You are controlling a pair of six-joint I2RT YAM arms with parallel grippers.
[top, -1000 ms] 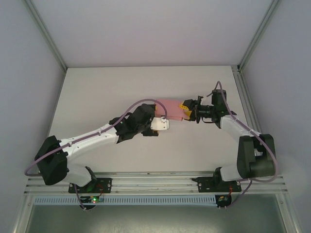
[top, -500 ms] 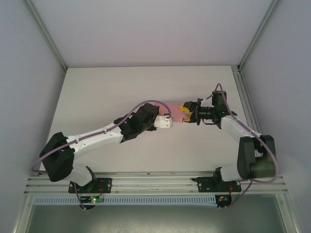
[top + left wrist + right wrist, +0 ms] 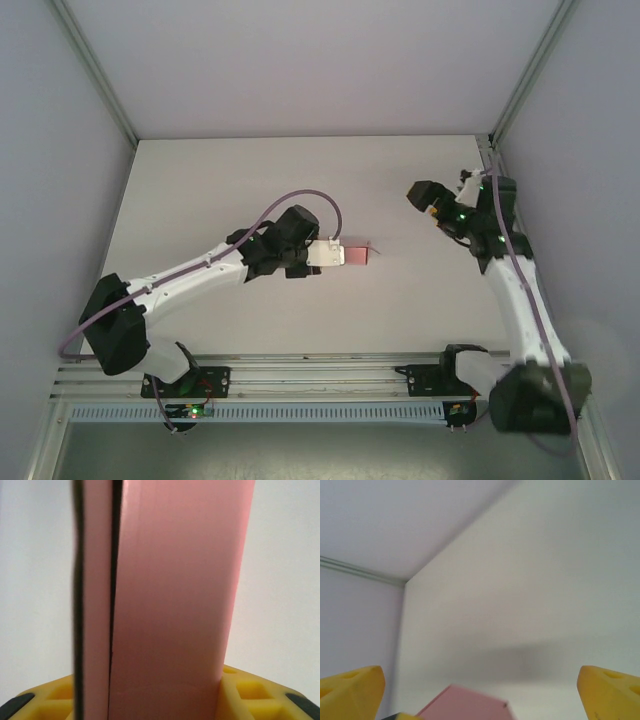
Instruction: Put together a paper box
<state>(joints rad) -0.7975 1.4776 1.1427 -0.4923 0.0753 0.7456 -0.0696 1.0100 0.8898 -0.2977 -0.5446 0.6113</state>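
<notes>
While the left arm (image 3: 190, 275) is reaching out over the middle of the counter (image 3: 250, 180), the left gripper (image 3: 340, 254) is holding the paper box (image 3: 356, 256) by one end, its jaws set narrow and pressing on the pink card from both sides. From above, the box is sticking out to the right of the gripper as a small pink rectangle, lying roughly level over the white surface. Whether it is touching the counter I cannot tell. In the left wrist view the box (image 3: 175, 595) is rising as a tall pink slab between the yellow fingers (image 3: 250, 695). A narrow pink strip along its left side is standing slightly apart from the wider face, with a dark gap running between them.

The right arm (image 3: 520, 290) is bending up along the right side of the counter, well apart from the box. The right gripper (image 3: 424, 196) is hanging over the right rear part of the counter and pointing left. Its jaws are spreading wide and gripping nothing. In the right wrist view its two yellow fingers (image 3: 350, 690) are showing at the bottom left and bottom right corners, with bare counter between them and one corner of the pink box (image 3: 465, 705) peeking in at the bottom edge. A purple cable (image 3: 290, 198) is looping above the left arm's wrist.
</notes>
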